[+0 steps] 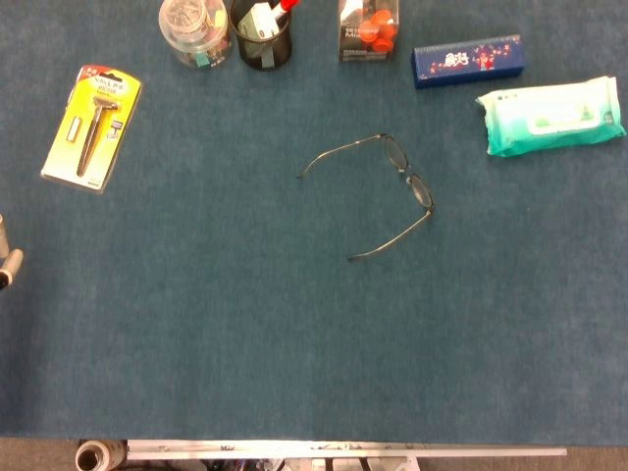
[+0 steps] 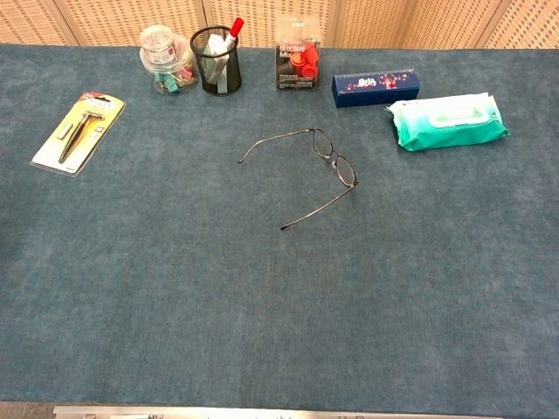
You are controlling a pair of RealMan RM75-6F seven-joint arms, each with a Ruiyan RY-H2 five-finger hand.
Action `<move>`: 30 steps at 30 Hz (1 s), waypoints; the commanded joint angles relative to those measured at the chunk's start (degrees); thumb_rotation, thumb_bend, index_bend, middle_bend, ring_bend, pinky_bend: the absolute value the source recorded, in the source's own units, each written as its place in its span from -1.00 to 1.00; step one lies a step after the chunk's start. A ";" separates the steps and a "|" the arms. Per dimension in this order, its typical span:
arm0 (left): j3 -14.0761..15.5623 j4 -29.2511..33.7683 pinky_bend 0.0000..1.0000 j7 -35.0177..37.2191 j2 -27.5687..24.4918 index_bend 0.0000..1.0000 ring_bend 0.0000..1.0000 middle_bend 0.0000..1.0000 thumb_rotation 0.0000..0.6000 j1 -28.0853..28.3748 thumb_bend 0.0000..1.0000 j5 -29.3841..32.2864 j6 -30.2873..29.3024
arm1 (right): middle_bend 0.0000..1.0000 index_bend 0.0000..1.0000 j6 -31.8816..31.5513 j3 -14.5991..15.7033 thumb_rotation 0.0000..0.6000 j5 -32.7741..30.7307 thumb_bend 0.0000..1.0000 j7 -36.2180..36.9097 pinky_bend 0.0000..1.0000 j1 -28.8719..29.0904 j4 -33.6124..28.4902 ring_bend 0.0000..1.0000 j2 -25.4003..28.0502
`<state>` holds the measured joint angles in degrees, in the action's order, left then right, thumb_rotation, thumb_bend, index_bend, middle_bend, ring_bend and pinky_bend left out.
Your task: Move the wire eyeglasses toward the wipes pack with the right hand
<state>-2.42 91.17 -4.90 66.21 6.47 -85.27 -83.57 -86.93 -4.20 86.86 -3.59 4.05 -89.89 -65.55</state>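
Note:
The wire eyeglasses (image 1: 392,186) lie unfolded on the blue table cloth near the middle, lenses to the right, both temples pointing left; the chest view shows the eyeglasses (image 2: 323,166) too. The green-and-white wipes pack (image 1: 549,116) lies flat at the far right, well apart from the glasses, and the wipes pack (image 2: 445,120) shows in the chest view. A small grey sliver of my left hand (image 1: 8,260) peeks in at the left edge of the head view; how its fingers lie is hidden. My right hand shows in neither view.
Along the back stand a clear jar of clips (image 1: 194,29), a black mesh pen cup (image 1: 261,34), a box with red pieces (image 1: 368,29) and a dark blue box (image 1: 466,61). A yellow carded razor pack (image 1: 93,126) lies at the left.

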 commanded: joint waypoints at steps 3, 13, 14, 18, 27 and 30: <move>0.29 0.47 0.12 0.47 -0.40 0.35 -0.13 0.11 1.00 -0.25 -0.54 -0.28 -0.23 | -0.22 -0.03 -1.17 0.43 1.00 2.31 -0.62 -0.89 0.03 0.13 -0.08 -0.47 -0.68; 0.69 1.43 0.12 0.85 -1.30 0.35 -0.13 0.11 1.00 -1.26 -0.54 -1.28 -2.15 | -0.27 -0.08 -0.74 0.04 1.00 7.66 -0.61 -2.35 -0.09 3.39 0.96 -0.53 -2.14; 0.68 1.44 0.12 0.86 -1.33 0.35 -0.13 0.11 1.00 -1.33 -0.54 -1.23 -2.22 | -0.28 -0.09 -0.07 -0.16 1.00 7.87 -0.61 -3.21 -0.10 4.00 0.45 -0.54 -1.79; 0.69 1.70 0.12 0.71 -1.49 0.35 -0.13 0.11 1.00 -1.51 -0.54 -1.04 -2.32 | -0.31 -0.09 3.83 -0.92 1.00 8.28 -0.61 -8.27 -0.12 6.87 -2.52 -0.56 -0.07; 0.79 1.99 0.12 0.69 -1.73 0.34 -0.13 0.10 1.00 -1.75 -0.54 -1.32 -2.63 | -0.49 -0.19 15.22 -1.42 1.00 6.89 -0.61 -19.53 -0.42 13.19 -10.10 -0.71 3.87; 0.74 2.09 0.12 1.02 -1.90 0.34 -0.13 0.10 1.00 -1.83 -0.54 -1.36 -2.76 | -0.53 -0.28 18.44 -1.87 1.00 6.13 -0.61 -22.21 -0.44 15.34 -11.16 -0.72 4.25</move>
<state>-1.68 93.25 -3.88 64.32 4.66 -86.62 -86.32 -70.15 -5.69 93.60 -24.25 17.95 -100.05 -61.91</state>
